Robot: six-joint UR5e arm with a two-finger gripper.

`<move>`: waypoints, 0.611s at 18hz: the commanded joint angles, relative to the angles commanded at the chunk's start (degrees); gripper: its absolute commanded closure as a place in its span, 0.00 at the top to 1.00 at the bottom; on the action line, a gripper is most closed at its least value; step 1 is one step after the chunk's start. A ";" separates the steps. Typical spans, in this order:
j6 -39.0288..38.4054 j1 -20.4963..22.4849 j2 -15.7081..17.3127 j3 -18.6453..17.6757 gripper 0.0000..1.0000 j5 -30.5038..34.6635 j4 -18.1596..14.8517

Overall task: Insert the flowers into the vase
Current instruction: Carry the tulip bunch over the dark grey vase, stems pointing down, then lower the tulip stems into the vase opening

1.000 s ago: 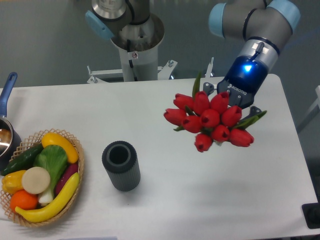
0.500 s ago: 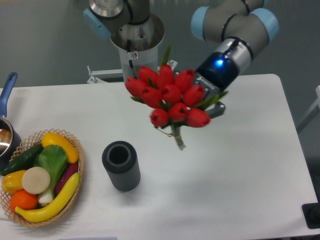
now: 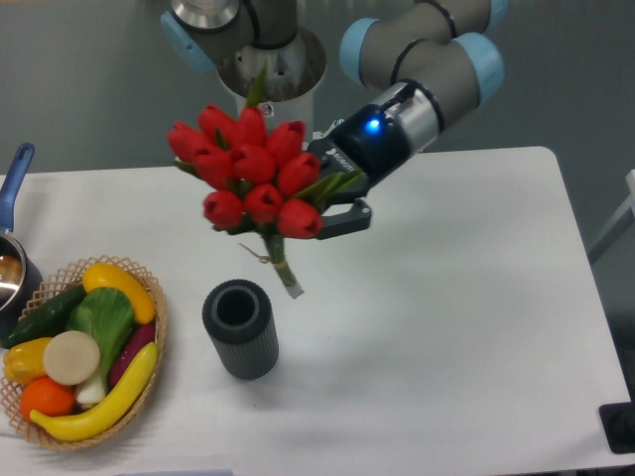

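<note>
The gripper (image 3: 332,203) was clamped on the flowers (image 3: 250,171), one dark finger showing just under the red heads, the grip itself tucked behind the bunch! The tulips hung in the air above the table (image 3: 446,327), heads tipped up and to the left, the bound green stems (image 3: 281,263) slanting down and to the right. Their tip sat just above and a touch right of the vase (image 3: 239,327), which stood upright on the table with its round mouth open and nothing in it. Off to the left, the basket (image 3: 149,297) of toy vegetables and the blue-handled pot (image 3: 14,198) stood well apart from the action. Judging from here, the job was about halfway: flowers held, not yet inserted. To do this step well, the stems wanted squaring up to vertical, the tip brought over the centre of the mouth, then a slow straight descent; a slanted entry could catch the rim and tip the vase
</note>
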 joint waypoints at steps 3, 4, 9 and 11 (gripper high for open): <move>0.00 -1.23 -0.35 -0.35 0.37 0.00 0.00; 0.00 -1.76 -0.53 -0.44 0.37 0.00 0.00; 0.18 -2.03 -1.58 -1.14 0.37 0.00 0.00; 0.35 -2.03 -2.55 -1.06 0.37 0.00 0.00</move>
